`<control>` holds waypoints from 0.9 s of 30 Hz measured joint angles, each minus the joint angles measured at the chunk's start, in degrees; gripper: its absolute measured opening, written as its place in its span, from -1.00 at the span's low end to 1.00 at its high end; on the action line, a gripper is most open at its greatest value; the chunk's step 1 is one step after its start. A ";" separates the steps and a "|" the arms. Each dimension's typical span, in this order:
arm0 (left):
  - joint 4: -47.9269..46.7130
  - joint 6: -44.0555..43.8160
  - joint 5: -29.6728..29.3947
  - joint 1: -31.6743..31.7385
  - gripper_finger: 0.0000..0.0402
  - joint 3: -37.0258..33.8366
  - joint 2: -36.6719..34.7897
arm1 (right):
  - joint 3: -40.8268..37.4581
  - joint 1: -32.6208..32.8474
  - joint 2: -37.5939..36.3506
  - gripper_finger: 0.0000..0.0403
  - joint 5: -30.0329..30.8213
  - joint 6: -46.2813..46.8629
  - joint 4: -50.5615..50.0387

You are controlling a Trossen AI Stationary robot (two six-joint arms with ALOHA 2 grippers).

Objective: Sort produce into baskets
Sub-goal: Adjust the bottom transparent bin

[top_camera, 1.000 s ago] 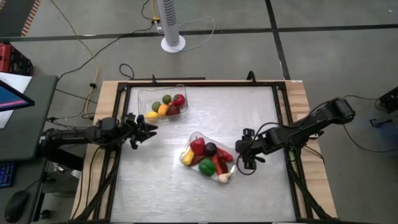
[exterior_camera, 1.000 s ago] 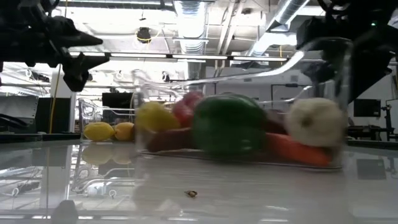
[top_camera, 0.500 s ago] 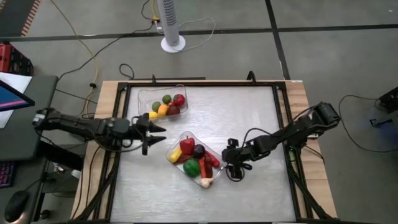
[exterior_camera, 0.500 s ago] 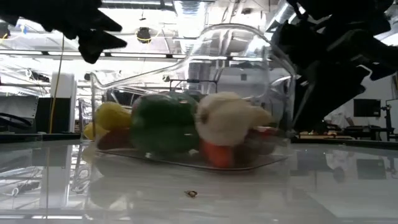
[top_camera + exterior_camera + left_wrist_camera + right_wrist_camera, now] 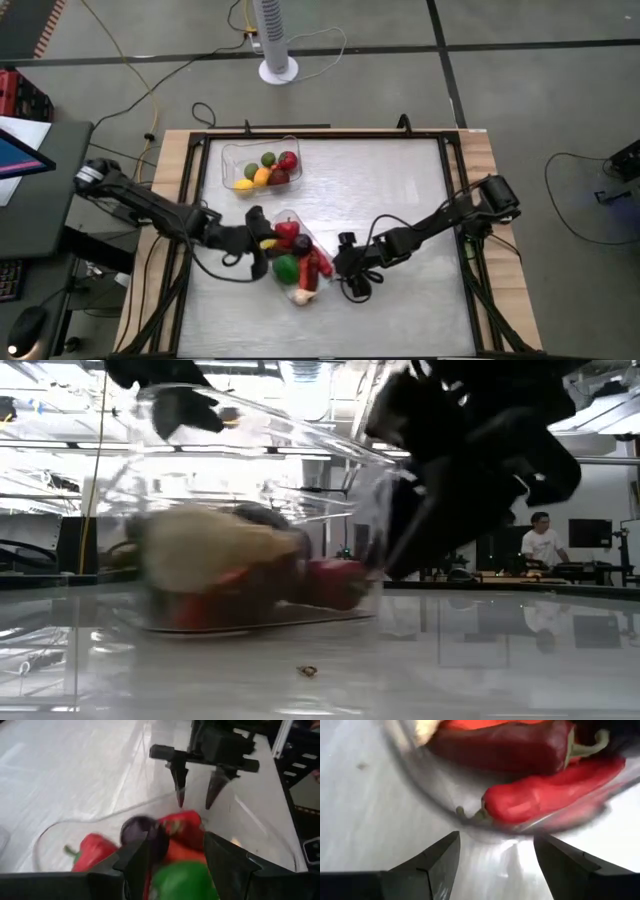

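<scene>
Table: 2 baskets w/ produce.

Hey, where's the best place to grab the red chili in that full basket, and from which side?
Probably the red chili at mid-body, across its narrow width: it lies flat against the basket's clear wall, stem toward the right gripper. Come from above, since the wall blocks a level approach.

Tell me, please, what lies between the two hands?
High view: the clear basket of vegetables sits between the left hand and right hand.

Near basket sits between both arms' fingers.
</scene>
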 joint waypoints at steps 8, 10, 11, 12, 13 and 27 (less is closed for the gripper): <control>-4.19 -7.37 -6.65 -5.41 -0.14 7.73 7.43 | 4.55 2.59 0.76 0.39 -0.94 -6.94 3.90; -4.58 -9.71 -8.73 -7.34 -0.14 8.52 8.13 | 4.49 3.17 0.21 0.39 -0.83 -7.32 3.18; -4.63 -10.89 -9.86 -8.40 -0.14 8.52 8.27 | 4.49 3.34 -0.06 0.39 -0.42 -7.32 2.93; -4.96 -12.10 -11.00 -9.50 -0.14 8.52 8.33 | 4.49 3.54 -0.34 0.39 0.19 -7.35 2.45; -5.31 -13.51 -12.41 -10.59 -0.14 8.52 8.37 | 4.49 3.63 -0.50 0.39 0.96 -7.42 2.18; -12.89 -33.02 -13.66 -21.47 -0.14 8.52 8.91 | 4.47 1.97 -0.29 0.39 3.88 -15.50 3.07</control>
